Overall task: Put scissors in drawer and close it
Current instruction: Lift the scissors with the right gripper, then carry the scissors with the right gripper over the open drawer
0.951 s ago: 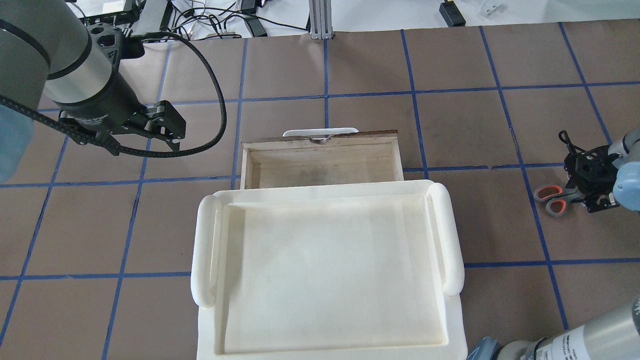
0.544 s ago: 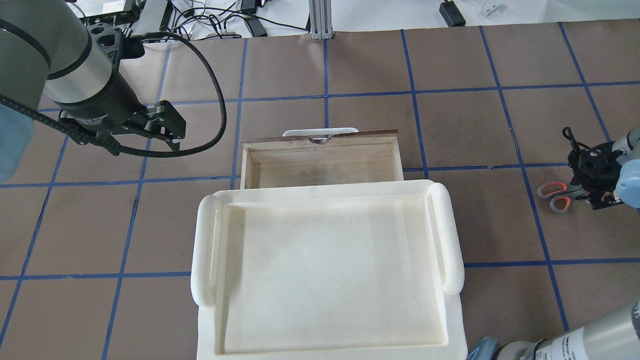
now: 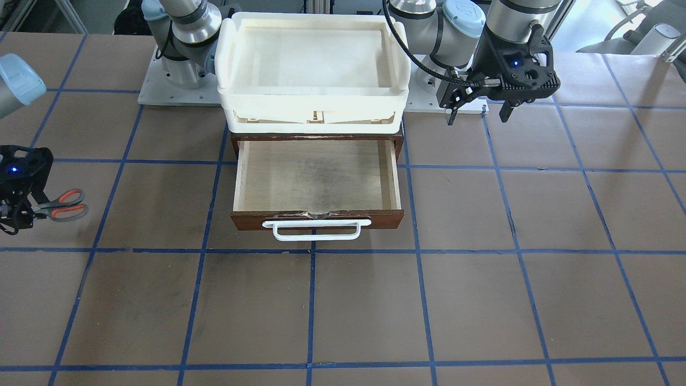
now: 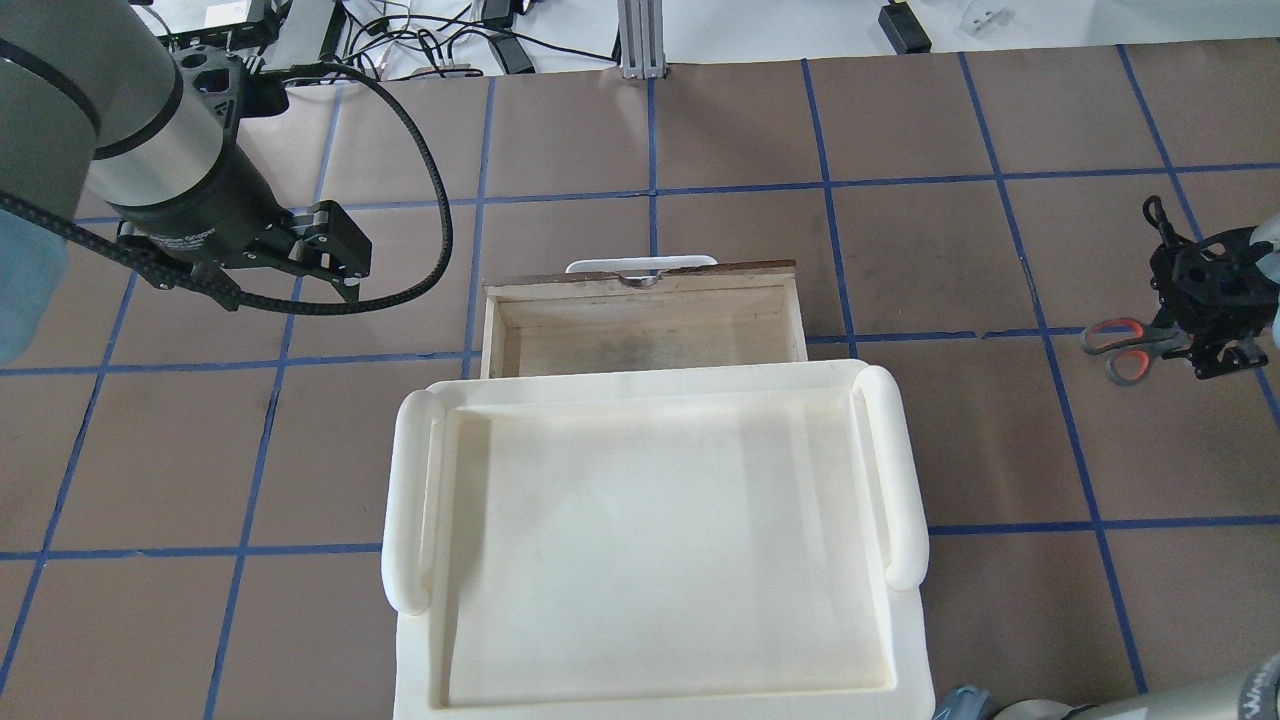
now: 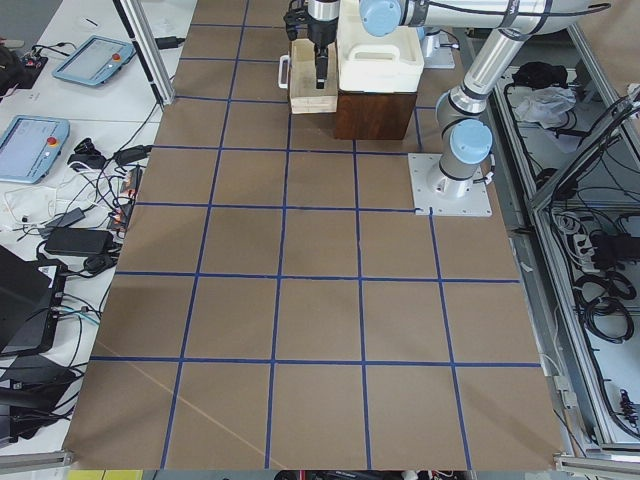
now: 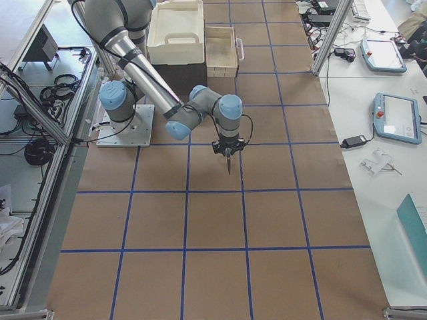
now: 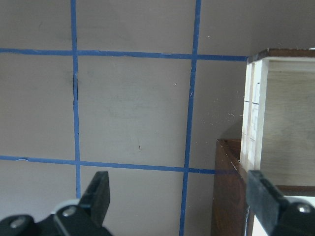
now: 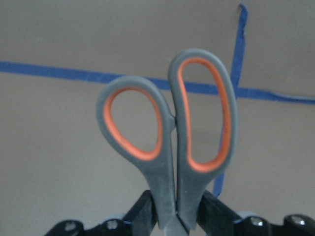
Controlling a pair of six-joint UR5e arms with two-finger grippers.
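Note:
The scissors (image 4: 1118, 350), grey handles with orange-red inner loops, are held in my right gripper (image 4: 1180, 345) at the table's right side, handles pointing toward the drawer. In the right wrist view the pads are shut on the scissors (image 8: 167, 132) just below the loops. They also show in the front view (image 3: 61, 205), and in the right-side view they hang above the table (image 6: 228, 160). The dark-brown drawer (image 4: 645, 325) stands pulled open and empty, its white bar handle (image 3: 316, 229) facing away from me. My left gripper (image 4: 350, 250) is open and empty, to the drawer's left.
A cream plastic tray (image 4: 410, 500) sits on top of the dark cabinet (image 3: 316, 136) that holds the drawer, covering its rear. The brown table has a blue tape grid. Cables lie beyond the far table edge (image 4: 430, 45).
My right gripper has lifted the scissors higher above the table. The left arm and the drawer have not moved.

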